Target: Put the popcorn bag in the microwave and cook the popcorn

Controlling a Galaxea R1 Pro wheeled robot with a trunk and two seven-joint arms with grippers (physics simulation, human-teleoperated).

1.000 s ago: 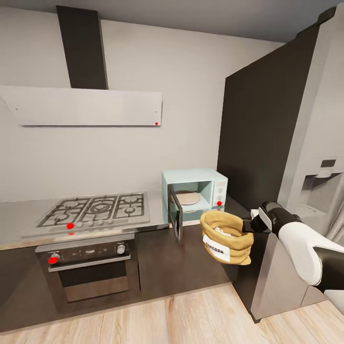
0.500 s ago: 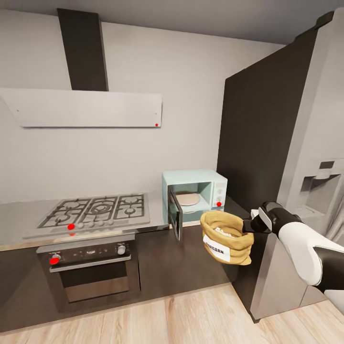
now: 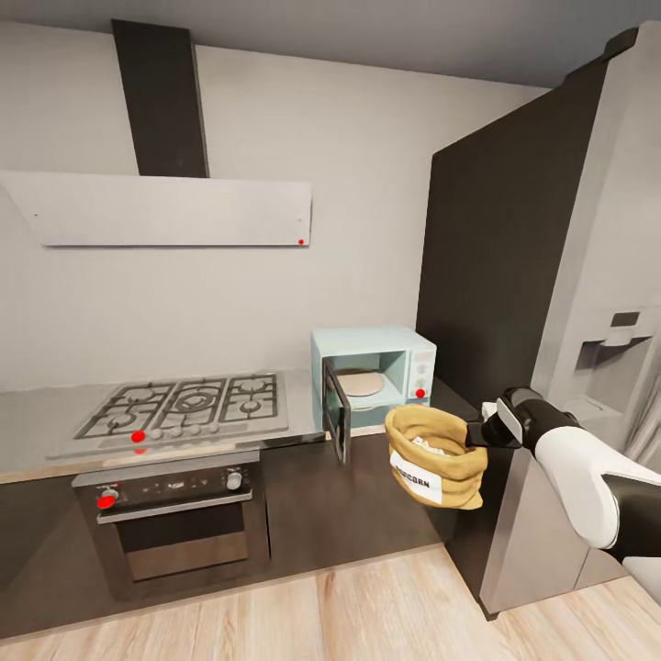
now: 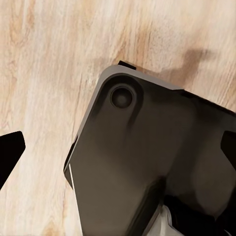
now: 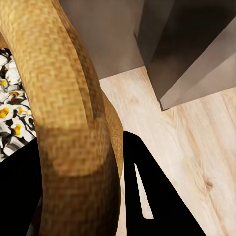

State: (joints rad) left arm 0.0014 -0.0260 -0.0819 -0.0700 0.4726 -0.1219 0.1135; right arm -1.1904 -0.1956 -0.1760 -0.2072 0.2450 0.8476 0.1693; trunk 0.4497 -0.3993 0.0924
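Midway through the job, I stand facing the tabletop and the open, empty microwave, my right gripper clamped on the popcorn bag rim, held short of the door; loading and heating remain. Up close, my right wrist view reveals pale popcorn inside

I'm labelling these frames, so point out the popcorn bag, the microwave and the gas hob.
popcorn bag [image 3: 433,459]: head view, front of the sack above its label.
microwave [image 3: 367,339]: head view, top panel of its casing.
gas hob [image 3: 188,404]: head view, centre of the steel grates.
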